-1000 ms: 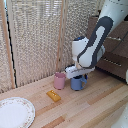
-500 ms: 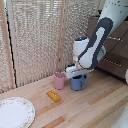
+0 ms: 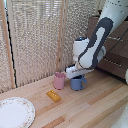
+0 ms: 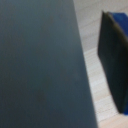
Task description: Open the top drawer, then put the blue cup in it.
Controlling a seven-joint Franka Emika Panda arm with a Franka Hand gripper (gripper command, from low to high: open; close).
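The blue cup [image 3: 76, 83] stands upright on the wooden table, just to the exterior view's right of the pink cup [image 3: 59, 80]. My gripper [image 3: 76, 74] is down at the blue cup's rim. The wrist view shows one dark finger at the right and the blue cup's side close up at the left, bare wood in the gap between them. The dark brown dresser [image 3: 116, 47] stands at the exterior view's right, partly behind the arm. I cannot tell whether its top drawer is open.
A small yellow block [image 3: 53, 95] lies in front of the pink cup. A white plate [image 3: 15, 113] sits at the exterior view's lower left. A slatted screen [image 3: 40, 35] backs the table.
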